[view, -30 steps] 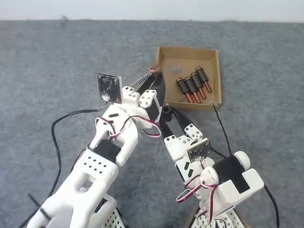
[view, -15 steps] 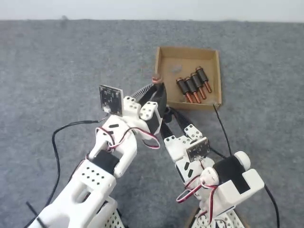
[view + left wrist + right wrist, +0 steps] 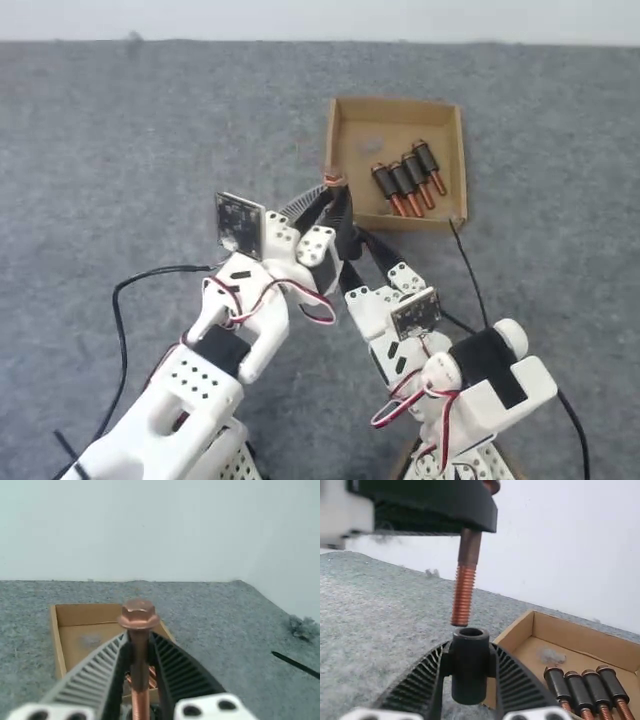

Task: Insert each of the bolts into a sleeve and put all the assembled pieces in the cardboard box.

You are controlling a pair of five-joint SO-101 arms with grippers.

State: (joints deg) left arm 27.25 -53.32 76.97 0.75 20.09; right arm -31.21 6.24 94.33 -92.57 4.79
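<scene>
The right gripper is clamping an upright black sleeve. Just above it, the left gripper is squeezing a copper bolt, thread pointing down at the sleeve's hole. Farther, four assembled pieces are lying in the cardboard box.

Grey carpeted tabletop, pale wall behind, black cable across it
</scene>
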